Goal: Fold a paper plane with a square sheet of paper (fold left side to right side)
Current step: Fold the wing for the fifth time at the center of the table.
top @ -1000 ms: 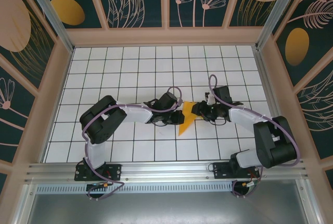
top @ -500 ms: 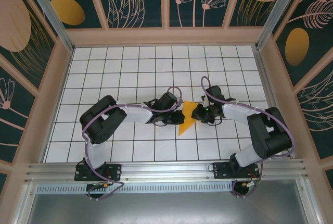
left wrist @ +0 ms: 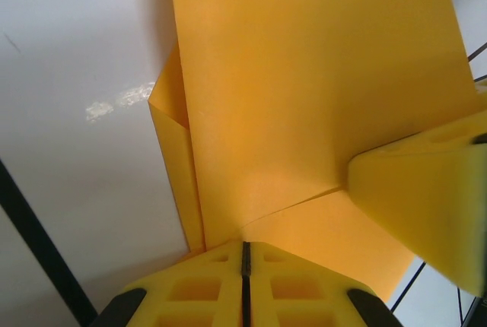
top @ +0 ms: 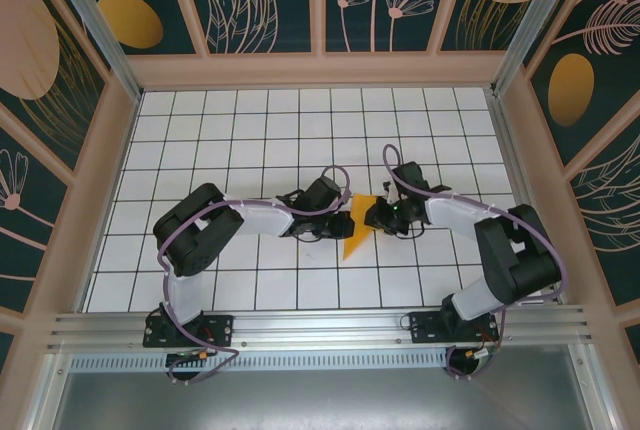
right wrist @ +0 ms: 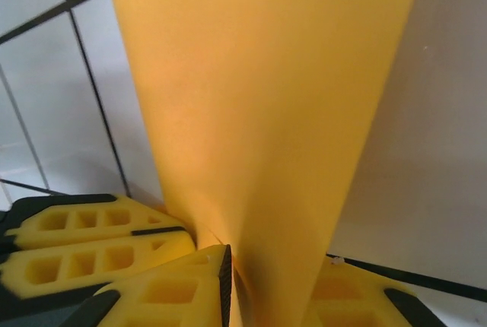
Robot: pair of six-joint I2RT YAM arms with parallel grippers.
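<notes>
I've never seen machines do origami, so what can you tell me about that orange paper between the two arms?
The orange paper is thin, plain, bright and matte, folded into a narrow wedge: wide at the far end, tapering to a point toward the near edge. Layers overlap along straight creases. It sits mid-table over the white grid, pinched from one side: the left arm's jaws are shut on one edge, the right arm's jaws are still part open around the other.

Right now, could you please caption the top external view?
Left gripper pinches the folded orange paper; right gripper is still part open around it.
</notes>
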